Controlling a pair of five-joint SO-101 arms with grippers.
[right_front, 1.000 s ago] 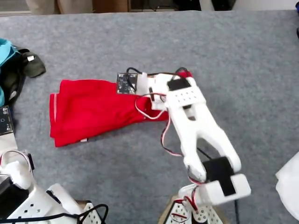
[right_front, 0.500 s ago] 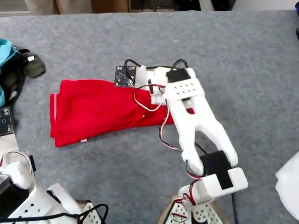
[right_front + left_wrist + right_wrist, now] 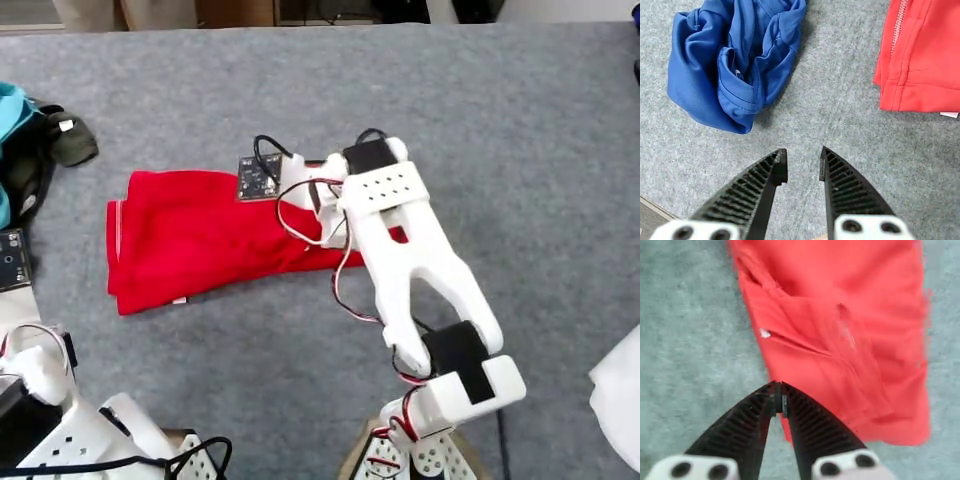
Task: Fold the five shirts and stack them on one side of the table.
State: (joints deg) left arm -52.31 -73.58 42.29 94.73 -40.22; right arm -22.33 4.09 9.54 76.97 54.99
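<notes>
Over the last second the right arm [image 3: 400, 260] has swung its wrist toward the left of the frame, farther over the right end of the red shirt [image 3: 190, 240]. The scrap of red that stood above the wrist has gone, and a small patch now shows on the arm's right flank, while the left half of the shirt lies as it did. The shirt is a single red one in the centre-left of the high view, folded into a long band with a rumpled lower edge and a small white tag at its lower-left corner. In the right wrist view the right gripper [image 3: 778, 400] has its jaws pressed together, tips meeting at the edge of the creased red cloth. I cannot tell whether any fabric is pinched between them. The left gripper [image 3: 803, 162] hangs over bare grey felt with a narrow gap between its jaws and nothing in it, between one crumpled blue shirt [image 3: 735, 65] and the tagged corner of the red one. By count, the high view also has one teal cloth [image 3: 10, 100] and one dark garment [image 3: 65, 140] bunched at the left edge, and one white cloth [image 3: 622, 400] at the lower right edge. The table [image 3: 520, 140] lies open across the upper right. The left arm [image 3: 60, 430] sits in the lower left corner.
</notes>
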